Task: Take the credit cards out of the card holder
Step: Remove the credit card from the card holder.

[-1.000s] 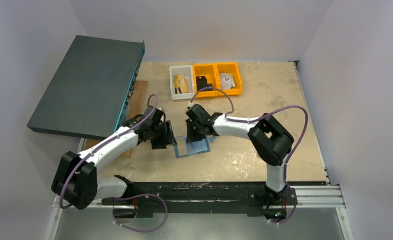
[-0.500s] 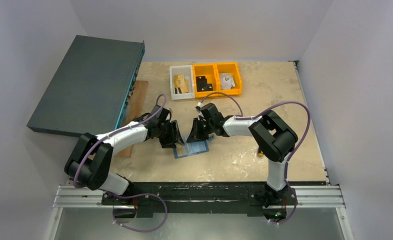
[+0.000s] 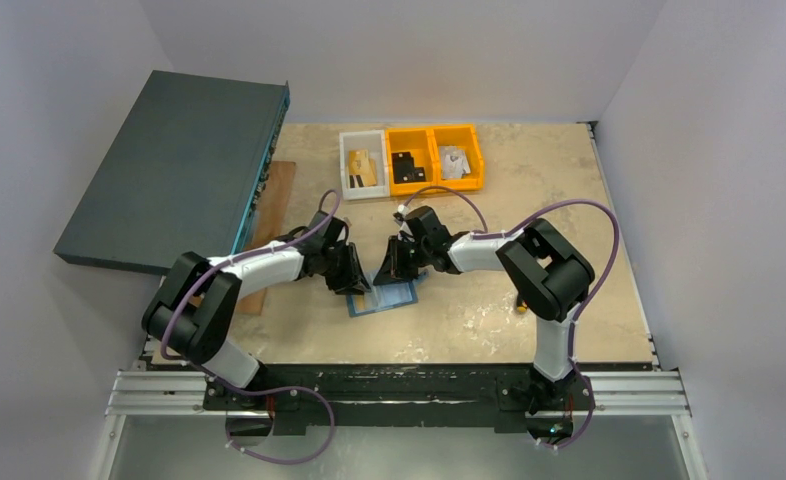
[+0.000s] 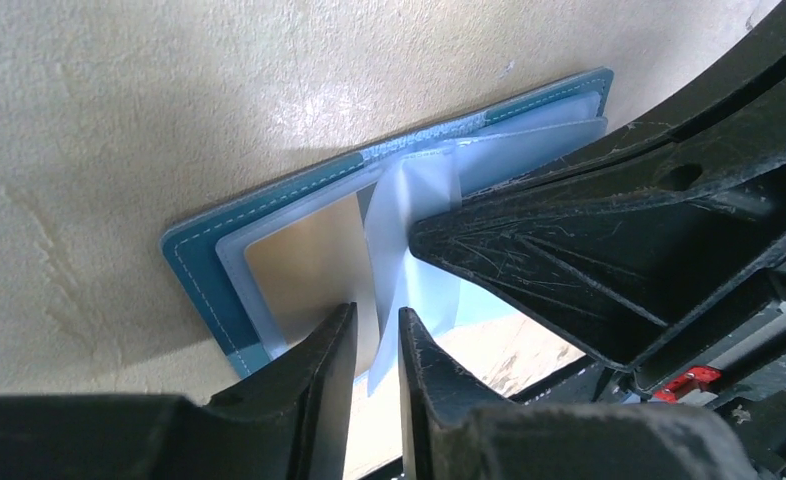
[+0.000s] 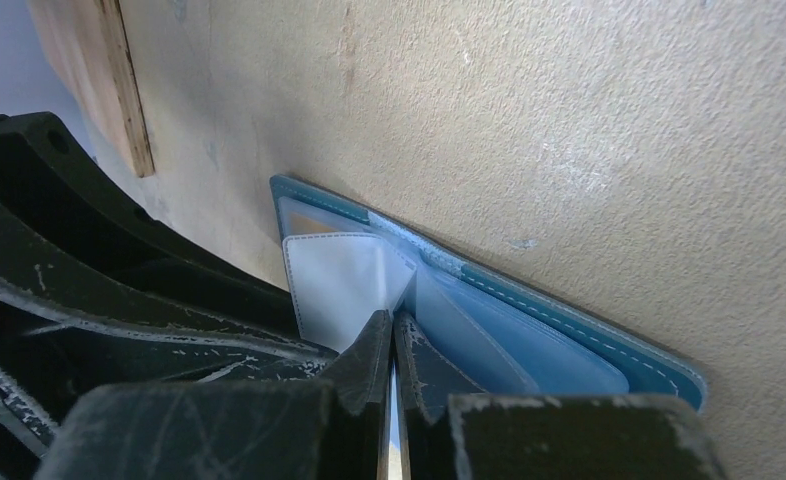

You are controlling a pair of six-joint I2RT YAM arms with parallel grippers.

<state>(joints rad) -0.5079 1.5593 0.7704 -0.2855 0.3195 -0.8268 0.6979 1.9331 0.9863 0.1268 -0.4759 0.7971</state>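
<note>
Looking down from above, I see the card holder [image 3: 390,298] lying open on the table [image 3: 529,200], just in front of the two arms' meeting point, its lighter blue inside facing up. My left claw [image 4: 375,318] is low at the holder's left half, its jaws nearly together with only a thin slit between them. The edge of the gold card [image 4: 304,265], which sits in its pocket, and a clear sleeve [image 4: 414,215] both run down into that slit. I cannot tell whether anything is actually pinched there. My right claw [image 5: 391,328] is pressed together, its tips on the raised clear sleeve near the fold. Whether it holds that leaf I cannot tell either. Well behind, at the table's far edge, stand a white bin [image 3: 362,165] and yellow bins [image 3: 434,155]. A dark box [image 3: 169,170] leans at the left.
</note>
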